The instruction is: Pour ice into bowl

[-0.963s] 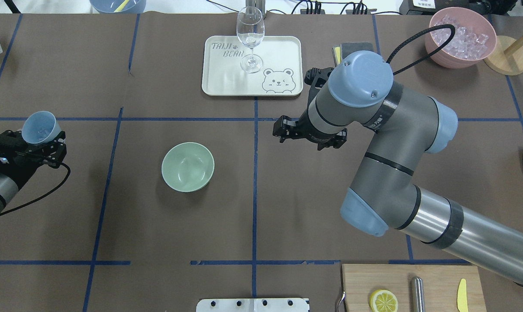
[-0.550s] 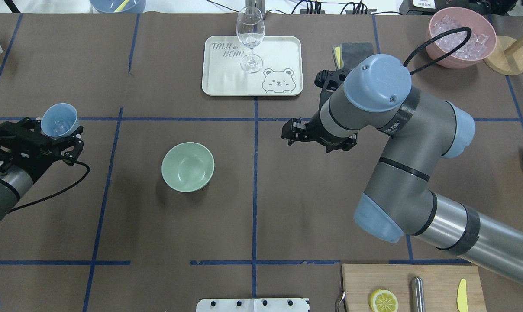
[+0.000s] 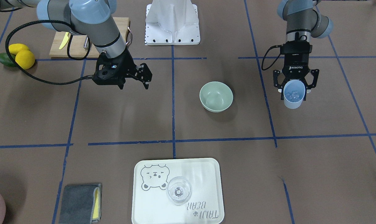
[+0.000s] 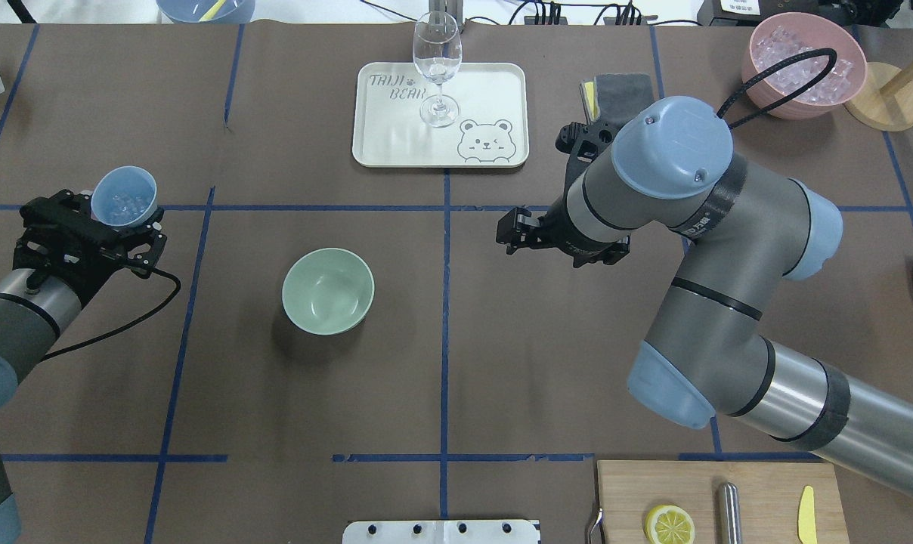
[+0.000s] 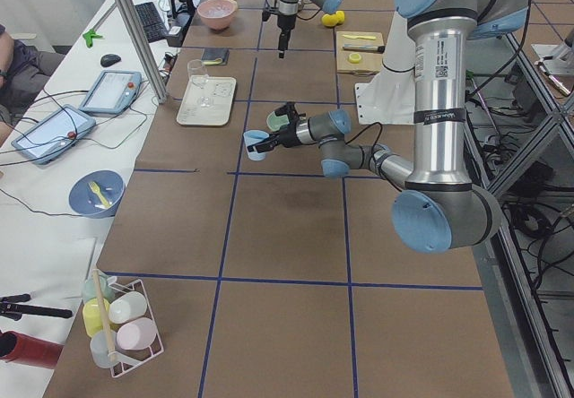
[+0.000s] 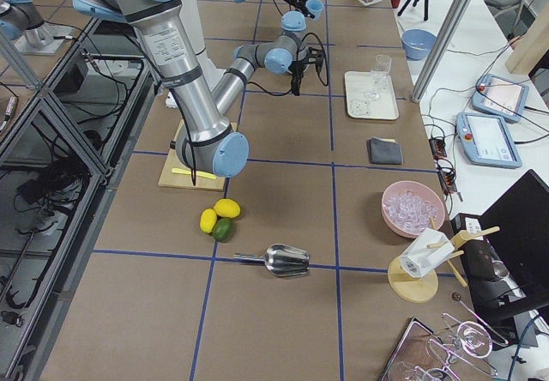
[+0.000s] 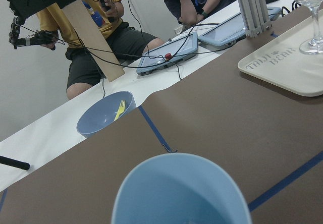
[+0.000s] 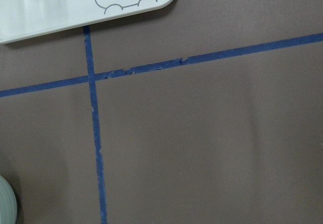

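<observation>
My left gripper [image 4: 124,217] is shut on a light blue cup [image 4: 124,198] and holds it above the table, left of the bowl. Small clear ice cubes [image 3: 293,93] lie inside the cup. The cup's rim fills the bottom of the left wrist view [image 7: 181,188]. The pale green bowl [image 4: 328,291] stands empty on the table, also seen in the front view [image 3: 216,96]. My right gripper [image 3: 146,78] is open and empty, hovering right of the bowl in the overhead view [image 4: 511,234]. The bowl's edge shows in the right wrist view [image 8: 6,206].
A cream tray [image 4: 487,83] with a wine glass [image 4: 436,68] sits at the far middle. A pink bowl of ice [image 4: 804,64], a grey cloth [image 4: 623,87] and a wooden stand [image 4: 883,94] are far right. A cutting board [image 4: 759,483] with a lemon half lies near right.
My left gripper has carried the cup to the right and a little farther away, toward the bowl. My right arm has drifted to the right; its gripper stays open.
</observation>
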Motion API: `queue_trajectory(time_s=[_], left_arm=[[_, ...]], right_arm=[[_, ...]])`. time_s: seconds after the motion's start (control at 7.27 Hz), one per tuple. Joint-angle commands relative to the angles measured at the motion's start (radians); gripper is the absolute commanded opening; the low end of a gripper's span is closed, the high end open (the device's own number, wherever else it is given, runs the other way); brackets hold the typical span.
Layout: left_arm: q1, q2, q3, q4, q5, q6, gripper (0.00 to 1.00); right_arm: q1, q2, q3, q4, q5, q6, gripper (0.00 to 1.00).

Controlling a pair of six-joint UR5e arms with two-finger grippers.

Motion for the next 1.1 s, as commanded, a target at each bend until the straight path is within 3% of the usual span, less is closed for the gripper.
queue_trajectory(time_s=[0.0, 0.41, 0.55, 0.96], left_arm=[[0.044, -0.009, -0.009, 0.011, 0.018, -0.081, 0.00], [0.114, -0.121, -0.047, 0.284, 0.068, -0.206, 0.00], [0.131, -0.144, -0.049, 0.298, 0.070, -0.224, 0.00], [0.209, -0.243, -0.047, 0.561, 0.178, -0.273, 0.00]], right_arm=[[0.000, 0.000, 0.001, 0.000, -0.002, 0.002, 1.00], [0.000, -0.003, 0.002, 0.000, -0.002, 0.000, 1.00], [0.000, -0.008, 0.005, 0.002, -0.004, 0.002, 1.00], [0.000, -0.009, 0.002, 0.002, -0.004, 0.002, 1.00]])
